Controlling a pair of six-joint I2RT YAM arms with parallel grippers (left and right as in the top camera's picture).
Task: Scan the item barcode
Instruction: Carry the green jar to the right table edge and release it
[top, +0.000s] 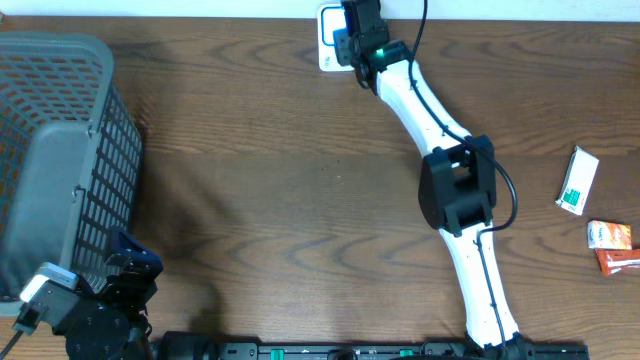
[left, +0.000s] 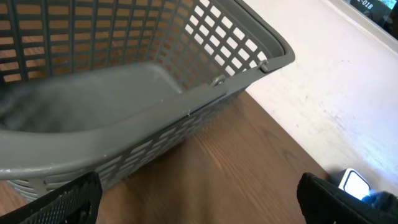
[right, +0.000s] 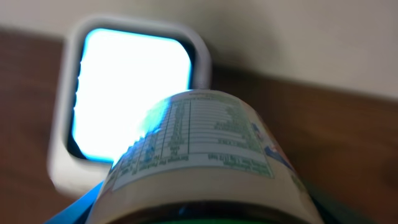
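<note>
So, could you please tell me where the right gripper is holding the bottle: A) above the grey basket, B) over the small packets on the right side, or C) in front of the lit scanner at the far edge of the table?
C: the right gripper holds the bottle right in front of the glowing scanner, far from the basket and the packets.

Basket (top: 60, 150) on table (top: 280, 200), far left; scanner (right: 134, 93) at far edge, bottle (right: 205, 155) close before it; packets (top: 609, 235) at right edge.
</note>
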